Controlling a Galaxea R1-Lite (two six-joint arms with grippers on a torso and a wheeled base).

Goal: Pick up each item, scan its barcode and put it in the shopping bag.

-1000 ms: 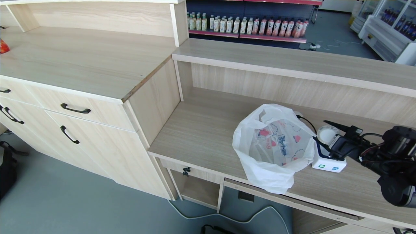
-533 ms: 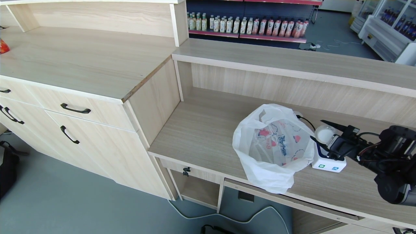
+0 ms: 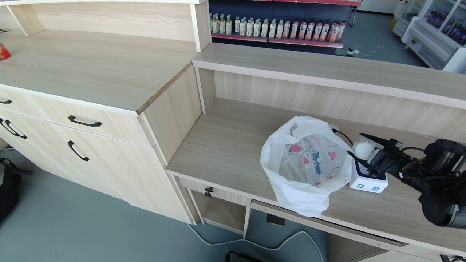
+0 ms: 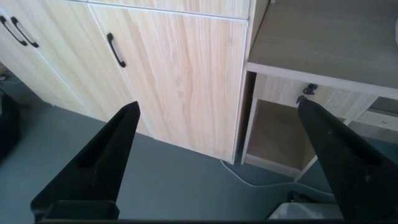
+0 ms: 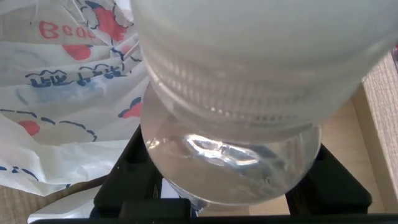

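A white plastic shopping bag (image 3: 305, 163) with red and blue print stands open on the lower counter (image 3: 225, 145). Just to its right sits a small white scanner box (image 3: 367, 185). My right gripper (image 3: 356, 145) is shut on a clear bottle with a white cap (image 3: 364, 149), held upright just above the scanner. In the right wrist view the bottle (image 5: 249, 93) looms close, with the bag (image 5: 68, 93) beyond it and the scanner's dark top (image 5: 134, 180) beneath. My left gripper (image 4: 217, 162) hangs open above the grey floor, before the cabinet doors.
A taller cabinet (image 3: 91, 72) with black-handled drawers rises left of the lower counter. A raised ledge (image 3: 327, 69) runs behind the bag. A black cable (image 3: 342, 135) runs from behind the bag towards the scanner. A red packet (image 3: 3, 52) lies at the far left edge.
My right gripper has barely moved with the bottle, staying over the scanner. The bag and scanner are unmoved.
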